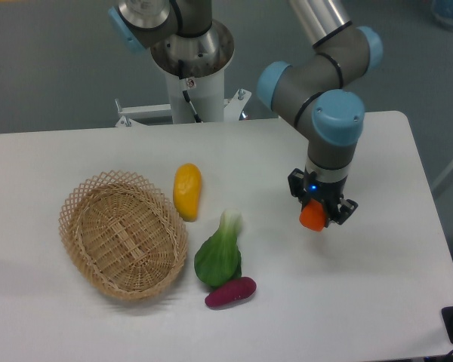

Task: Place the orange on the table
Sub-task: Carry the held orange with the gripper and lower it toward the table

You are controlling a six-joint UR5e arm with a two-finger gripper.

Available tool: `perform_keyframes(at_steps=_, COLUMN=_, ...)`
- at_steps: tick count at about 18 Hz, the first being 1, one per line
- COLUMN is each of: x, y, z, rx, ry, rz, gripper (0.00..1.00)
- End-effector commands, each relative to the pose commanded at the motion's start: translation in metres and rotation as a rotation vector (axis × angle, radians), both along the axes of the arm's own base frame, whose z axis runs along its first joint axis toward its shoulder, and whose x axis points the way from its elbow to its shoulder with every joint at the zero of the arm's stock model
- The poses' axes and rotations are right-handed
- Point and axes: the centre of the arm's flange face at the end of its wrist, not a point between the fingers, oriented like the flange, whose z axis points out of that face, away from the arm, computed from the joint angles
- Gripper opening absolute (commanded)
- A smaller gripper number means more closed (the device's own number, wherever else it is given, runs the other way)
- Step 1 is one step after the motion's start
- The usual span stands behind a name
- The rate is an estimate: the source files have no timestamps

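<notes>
The orange (312, 218) is a small bright-orange fruit held between the black fingers of my gripper (318, 213), which is shut on it. It hangs over the right-centre of the white table (377, 286); it does not touch the surface. The upper part of the fruit is hidden by the gripper body. The grey and blue arm reaches down to it from the upper right.
A woven wicker basket (122, 234) sits at the left. A yellow oblong fruit (186, 191) lies right of it. A green leafy vegetable (220, 252) and a purple tuber (230, 292) lie left of the gripper. The arm's base column (190, 68) stands behind the table.
</notes>
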Motion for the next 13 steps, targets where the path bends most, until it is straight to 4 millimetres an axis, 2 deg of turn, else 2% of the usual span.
perform_keyframes(at_steps=3, x=0.018, y=0.015, z=-0.010, rx=-0.021, ry=0.021, rz=0.028, gripper=0.41)
perform_keyframes(at_steps=8, x=0.037, y=0.032, z=-0.022, rx=-0.007, ry=0.030, rz=0.068, gripper=0.41)
perform_keyframes(at_steps=11, x=0.043, y=0.042, z=-0.025, rx=0.004, ry=0.028, rz=0.111, gripper=0.42)
perform_keyframes(at_steps=13, x=0.043, y=0.043, z=-0.029, rx=-0.017, ry=0.039, rz=0.116, gripper=0.46)
